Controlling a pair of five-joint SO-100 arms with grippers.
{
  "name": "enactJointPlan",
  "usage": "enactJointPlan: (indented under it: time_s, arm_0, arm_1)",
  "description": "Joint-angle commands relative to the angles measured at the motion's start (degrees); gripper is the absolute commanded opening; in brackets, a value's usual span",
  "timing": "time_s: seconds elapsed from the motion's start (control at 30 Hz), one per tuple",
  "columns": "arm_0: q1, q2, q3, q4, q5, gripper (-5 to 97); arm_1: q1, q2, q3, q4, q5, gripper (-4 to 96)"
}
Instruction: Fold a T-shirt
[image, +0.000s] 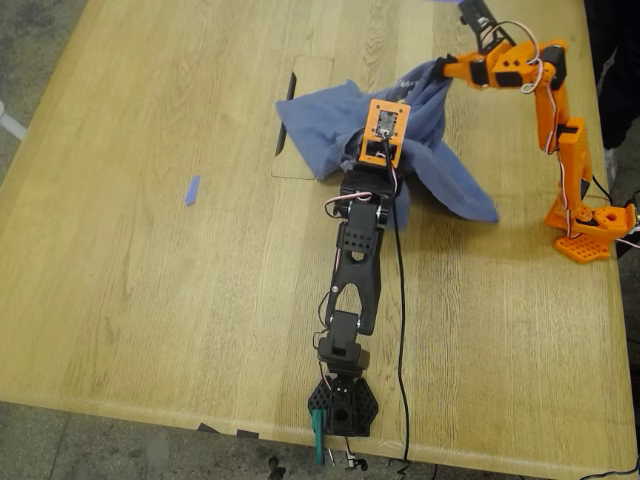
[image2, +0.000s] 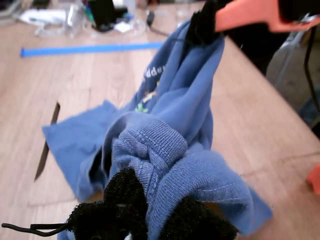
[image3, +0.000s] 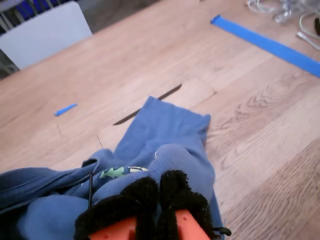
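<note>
— While both arms reach over the table (image: 150, 330), where does the T-shirt (image: 445, 165) lie?

— It is bunched in a slate-blue heap toward the table's far edge, nearer the corner at the exterior view's right. One flap spreads flat over the rectangular cover plate (image: 305, 120) set in the tabletop, and another trails toward the near edge (a bit of the chest print shows in the first wrist view).

— And my first gripper (image2: 150, 212)?

— It belongs to the black arm based at the near edge. Its fuzzy black pads (image2: 122, 192) are pinched on the ribbed collar, which bulges up between them.

— My second gripper (image3: 157, 192)?

— That is the orange arm standing near the table's edge at the exterior view's right. Its pads are clamped on a fold of the same shirt, lifting it off the wood so the cloth hangs in a peak.

— Anything else?

— A small blue tape strip (image: 192, 190) lies well apart from the shirt, toward the exterior view's left.
</note>
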Motion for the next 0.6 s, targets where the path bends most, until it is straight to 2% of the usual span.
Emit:
enactJointPlan:
  time_s: [0.0,0.57]
  arm_0:
    - [0.26,9.14,-4.83,-7.65,0.70,0]
    - [1.93,12.30,-5.71,-23.82,1.58,0]
  arm_1:
    - [0.35,4.48,-0.26,-3.34,-0.53,0.0]
    - [6.15,13.18,4.48,-16.26,-0.88,0.1]
